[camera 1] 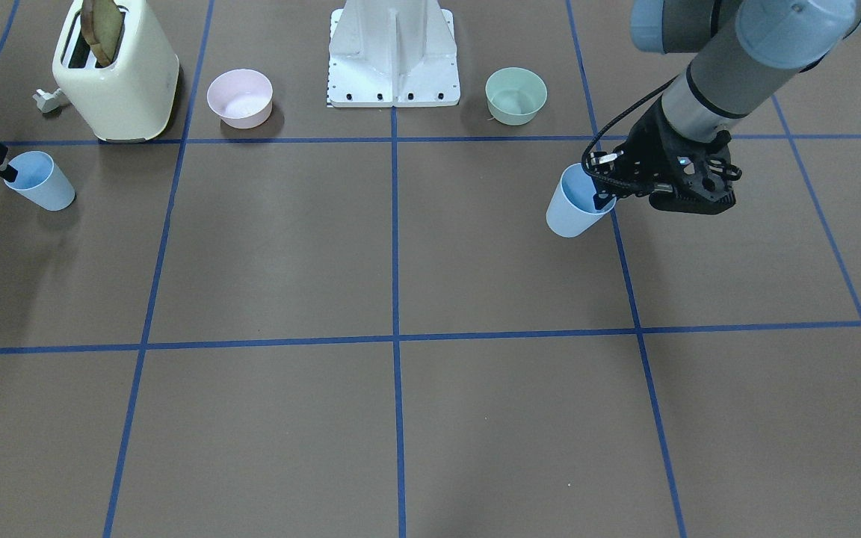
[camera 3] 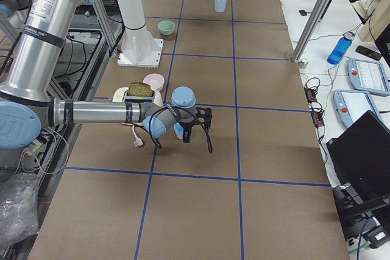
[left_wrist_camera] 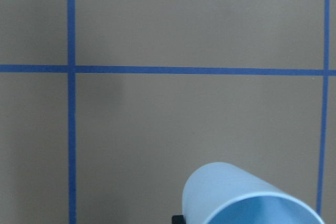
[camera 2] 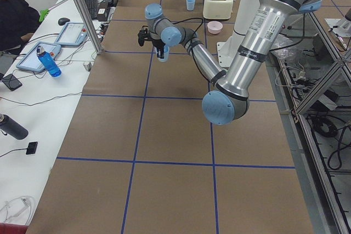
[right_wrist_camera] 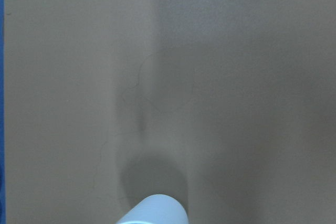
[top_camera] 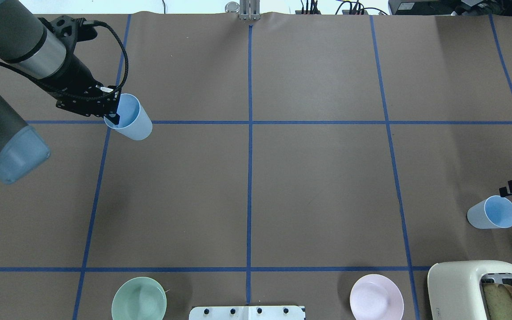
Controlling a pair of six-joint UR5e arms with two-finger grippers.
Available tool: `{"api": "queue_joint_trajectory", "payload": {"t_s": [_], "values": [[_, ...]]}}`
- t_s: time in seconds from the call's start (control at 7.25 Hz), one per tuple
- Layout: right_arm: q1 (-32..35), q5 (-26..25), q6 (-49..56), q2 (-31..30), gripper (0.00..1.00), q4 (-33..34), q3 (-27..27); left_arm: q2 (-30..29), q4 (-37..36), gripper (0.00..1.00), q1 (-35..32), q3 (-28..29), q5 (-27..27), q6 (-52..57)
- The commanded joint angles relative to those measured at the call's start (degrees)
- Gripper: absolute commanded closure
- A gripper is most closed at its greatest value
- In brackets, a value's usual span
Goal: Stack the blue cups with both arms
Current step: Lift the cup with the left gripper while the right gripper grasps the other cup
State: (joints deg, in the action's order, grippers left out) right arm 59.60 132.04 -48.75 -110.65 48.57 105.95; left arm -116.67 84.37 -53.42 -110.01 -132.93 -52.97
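My left gripper (camera 1: pixel 604 196) is shut on the rim of one blue cup (camera 1: pixel 574 205), one finger inside and one outside. It holds the cup tilted near a blue tape crossing; this shows in the overhead view too, gripper (top_camera: pixel 114 116) and cup (top_camera: pixel 130 119). The left wrist view shows that cup (left_wrist_camera: pixel 247 198) at the bottom edge. My right gripper (camera 1: pixel 6 172) is open near the rim of the other blue cup (camera 1: pixel 40 181), close to the toaster. In the overhead view this cup (top_camera: pixel 491 212) is at the right edge. In the right wrist view it shows at the bottom edge.
A cream toaster (camera 1: pixel 116 71) holding a slice of toast stands near the right arm's cup. A pink bowl (camera 1: pixel 240 97) and a mint-green bowl (camera 1: pixel 516 95) flank the white pedestal (camera 1: pixel 393 56). Blue tape lines divide the brown table.
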Motion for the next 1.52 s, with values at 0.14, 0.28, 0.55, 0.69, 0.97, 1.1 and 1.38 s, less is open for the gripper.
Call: {"api": "queue_joint_trajectory", "payload": {"t_s": [0.14,0.28,0.55,0.69,0.97,1.1,1.38], "values": [[-3.0,-2.5,-2.2,-1.1,0.0,-2.2,-0.3,-1.6,-1.1,1.0,0.6,0.5,0.1,-0.5],[-3.9,-3.5,-2.0,-1.4,0.0,-2.2,-0.4,-1.5,-1.1,1.0,0.5,0.5,0.1,-0.6],[-5.8,-5.0,-1.6,-3.1,0.0,-3.8,-0.4,-1.5,-1.1,1.0,0.6,0.7,0.1,-0.6],[-6.3,-5.1,-1.6,-4.3,0.0,-6.2,-0.5,-1.5,-1.1,1.0,0.6,0.8,0.1,-0.6],[-6.7,-5.1,-1.6,-4.5,0.01,-6.5,-0.7,-1.5,-1.1,1.0,0.6,0.9,0.2,-0.6],[-6.8,-5.2,-1.6,-4.5,0.1,-6.5,-0.7,-1.5,-1.0,1.0,0.6,0.9,0.2,-0.6],[-6.9,-5.6,-1.7,-3.4,0.36,-6.5,-2.2,-1.5,-1.1,1.0,0.6,0.9,0.2,-0.6]]}}
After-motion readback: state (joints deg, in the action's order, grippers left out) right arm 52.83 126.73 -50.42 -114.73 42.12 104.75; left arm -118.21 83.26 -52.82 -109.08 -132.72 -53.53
